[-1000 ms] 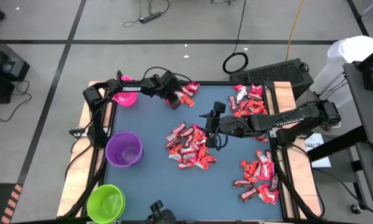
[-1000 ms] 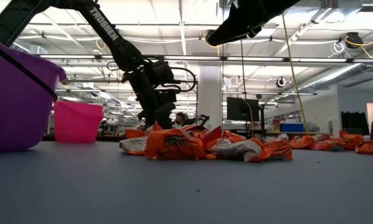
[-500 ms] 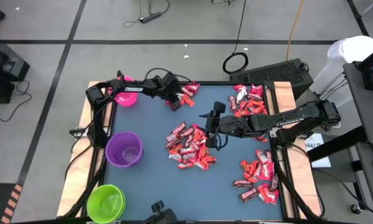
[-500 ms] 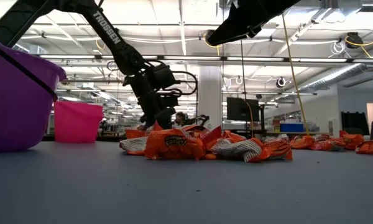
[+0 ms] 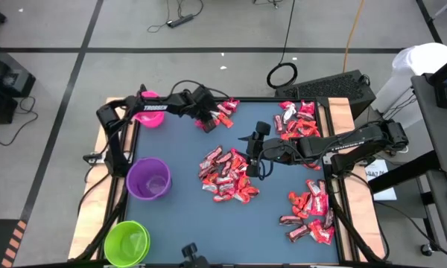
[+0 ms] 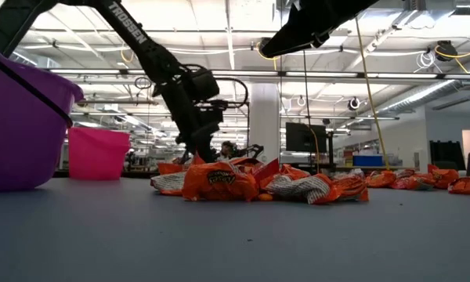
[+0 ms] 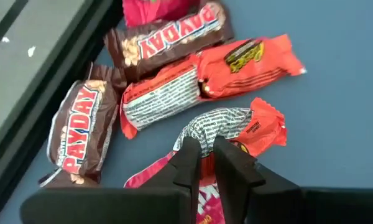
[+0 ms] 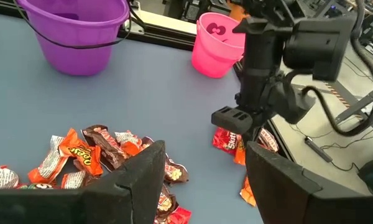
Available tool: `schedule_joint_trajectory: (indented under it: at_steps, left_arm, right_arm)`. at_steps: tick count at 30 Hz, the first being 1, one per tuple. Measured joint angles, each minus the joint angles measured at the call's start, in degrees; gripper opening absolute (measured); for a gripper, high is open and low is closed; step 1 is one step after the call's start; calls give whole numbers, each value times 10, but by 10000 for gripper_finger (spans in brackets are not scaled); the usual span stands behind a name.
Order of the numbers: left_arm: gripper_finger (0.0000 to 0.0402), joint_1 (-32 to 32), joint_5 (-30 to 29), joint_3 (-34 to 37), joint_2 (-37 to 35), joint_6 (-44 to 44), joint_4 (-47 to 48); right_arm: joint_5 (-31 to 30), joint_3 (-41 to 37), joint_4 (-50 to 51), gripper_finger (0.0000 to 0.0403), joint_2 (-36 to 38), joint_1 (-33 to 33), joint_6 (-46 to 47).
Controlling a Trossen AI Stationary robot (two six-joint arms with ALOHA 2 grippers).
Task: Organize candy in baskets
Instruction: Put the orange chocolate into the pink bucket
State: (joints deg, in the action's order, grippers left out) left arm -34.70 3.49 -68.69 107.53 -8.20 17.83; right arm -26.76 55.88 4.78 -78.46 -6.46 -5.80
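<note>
Candy lies in several heaps on the blue table: a middle heap (image 5: 227,175), a far-left heap (image 5: 222,112), a far-right heap (image 5: 296,119) and a near-right heap (image 5: 311,216). My left gripper (image 7: 202,163) is at the far-left heap, shut on an orange piece (image 8: 227,142). My right gripper (image 8: 202,180) hangs open above the middle heap's right side, touching nothing. The pink basket (image 5: 150,115), the purple basket (image 5: 149,179) and the green basket (image 5: 127,242) stand upright along the left edge. My left gripper pinches the orange wrapper (image 7: 206,177) between its two fingers, which come from above, slanting down toward the far edge. The fingers hide which part of the piece they are on. Whether the piece is clear of the table, I cannot tell.
Brown-and-white pieces (image 7: 81,134) and an orange piece (image 7: 252,59) lie right around the held one, close to the table's dark far rim (image 7: 43,74). Bare blue table (image 5: 179,216) stretches between the baskets and the middle heap.
My left gripper sank into the far-left heap and has since come up a little. My right arm has kept still.
</note>
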Motion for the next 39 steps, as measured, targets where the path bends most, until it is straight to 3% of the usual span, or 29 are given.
schedule_joint_trajectory:
  at_steps: [17, 22, 31, 39]
  left_arm:
    - [44, 22, -50, -1, -222, 2, 122]
    - [44, 21, -94, -1, -289, -1, 187]
    - [44, -16, -168, -1, -392, -2, 295]
    - [44, -79, -212, -1, -430, -2, 361]
  right_arm:
    - [0, 0, 2, 210, 0, 0, 1]
    - [0, 0, 2, 210, 0, 0, 2]
    - [0, 0, 3, 210, 0, 0, 7]
    - [0, 0, 3, 210, 0, 0, 7]
